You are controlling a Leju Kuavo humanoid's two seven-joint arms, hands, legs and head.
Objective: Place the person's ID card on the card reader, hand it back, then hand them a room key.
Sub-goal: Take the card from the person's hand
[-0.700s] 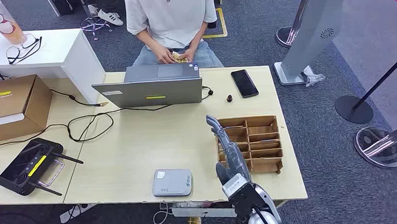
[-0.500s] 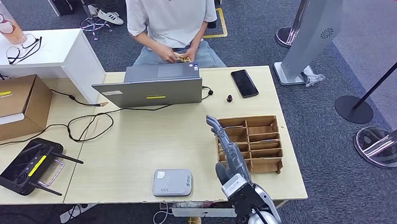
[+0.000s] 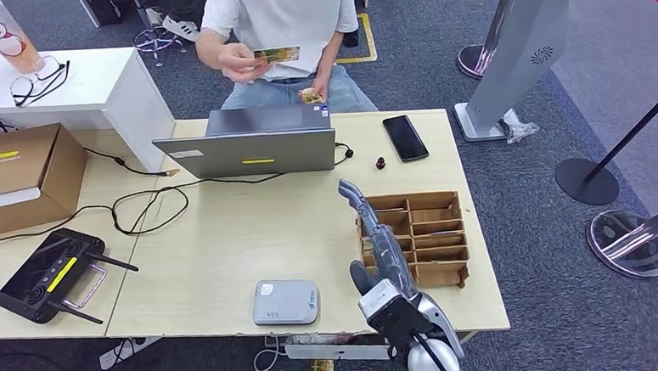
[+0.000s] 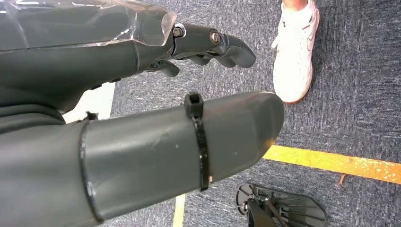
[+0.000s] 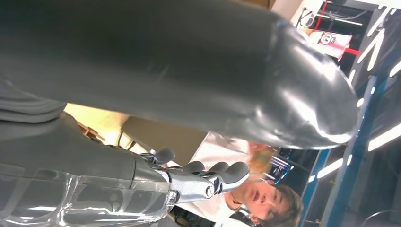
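Observation:
Behind the laptop, the seated person holds the ID card up at chest height in one hand and a smaller item low in the other. The grey card reader lies near the table's front edge. Just right of it, my right hand hangs above the table with straight fingers and nothing in it, pointing toward the person and well short of the card. My left hand hangs over the carpet, fingers apart and empty.
A wooden compartment tray stands right beside my right hand. On the table are a laptop, a black phone, cables, a black controller and a cardboard box. A white shoe stands on the carpet near my left hand.
The person has lifted the ID card from lap height up to chest height. My right hand has risen slightly and reached a little further forward.

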